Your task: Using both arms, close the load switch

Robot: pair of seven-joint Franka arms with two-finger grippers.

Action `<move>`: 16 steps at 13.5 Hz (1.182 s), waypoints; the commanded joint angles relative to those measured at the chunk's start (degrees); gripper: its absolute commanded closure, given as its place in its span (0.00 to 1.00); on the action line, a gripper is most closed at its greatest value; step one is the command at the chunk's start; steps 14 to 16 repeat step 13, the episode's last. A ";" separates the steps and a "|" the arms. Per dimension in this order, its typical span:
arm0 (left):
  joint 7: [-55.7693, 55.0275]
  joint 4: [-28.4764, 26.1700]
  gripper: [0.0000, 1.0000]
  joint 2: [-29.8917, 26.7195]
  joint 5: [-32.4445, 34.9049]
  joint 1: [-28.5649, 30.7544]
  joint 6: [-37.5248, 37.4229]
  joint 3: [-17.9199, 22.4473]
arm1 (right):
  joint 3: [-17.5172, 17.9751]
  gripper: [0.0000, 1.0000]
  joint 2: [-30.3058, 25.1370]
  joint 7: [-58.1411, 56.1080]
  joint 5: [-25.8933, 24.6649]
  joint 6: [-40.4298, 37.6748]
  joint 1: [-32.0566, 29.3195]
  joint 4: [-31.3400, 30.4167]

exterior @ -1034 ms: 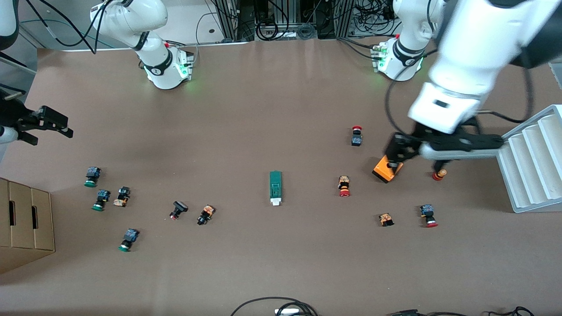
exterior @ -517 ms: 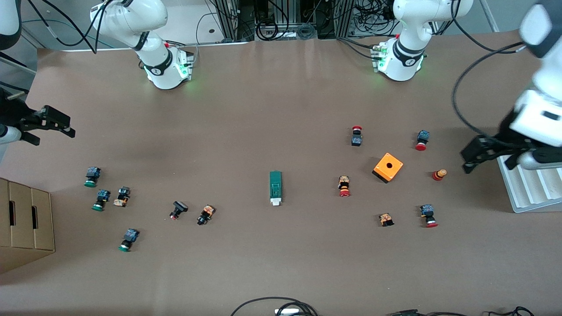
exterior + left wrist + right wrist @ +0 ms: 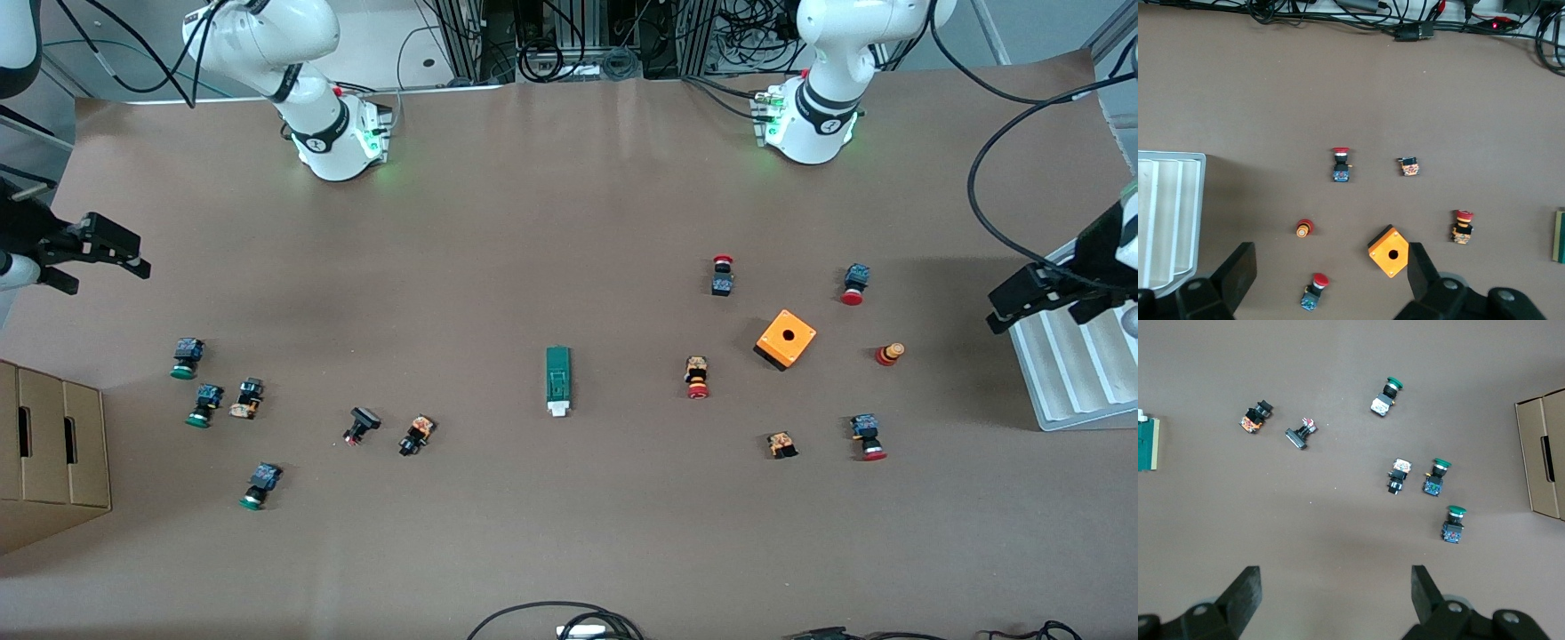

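The load switch (image 3: 557, 380), a narrow dark-green block with a white end piece, lies flat in the middle of the table. Only its edge shows in the left wrist view (image 3: 1559, 235) and in the right wrist view (image 3: 1147, 444). My left gripper (image 3: 1049, 298) is up in the air over the edge of the white rack at the left arm's end of the table, open and empty (image 3: 1330, 270). My right gripper (image 3: 93, 262) hangs over the table's edge at the right arm's end, open and empty (image 3: 1333, 590). Both are well away from the switch.
An orange box with a hole (image 3: 786, 339) and several red push buttons (image 3: 852, 284) lie toward the left arm's end. Green push buttons (image 3: 185, 357) lie toward the right arm's end. A white stepped rack (image 3: 1067, 382) and a cardboard box (image 3: 49, 453) stand at the table's ends.
My left arm has swung from over the orange box out toward its end of the table, uncovering a red push button. The right gripper has barely moved. The switch has not moved.
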 commanded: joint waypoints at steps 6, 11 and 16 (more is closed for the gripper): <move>2.48 -0.16 0.00 -2.59 -1.24 2.31 -6.11 -0.32 | -0.39 0.00 0.16 -1.12 -0.86 -1.35 -0.27 1.04; 0.55 -0.07 0.00 -1.90 -0.63 2.05 -6.55 -0.50 | -0.39 0.00 0.16 -1.12 -0.86 -1.35 -0.18 1.04; 0.90 -0.25 0.00 -1.80 -0.53 2.13 -7.08 -0.50 | -0.39 0.00 0.16 -1.12 -0.95 -1.35 -0.18 1.13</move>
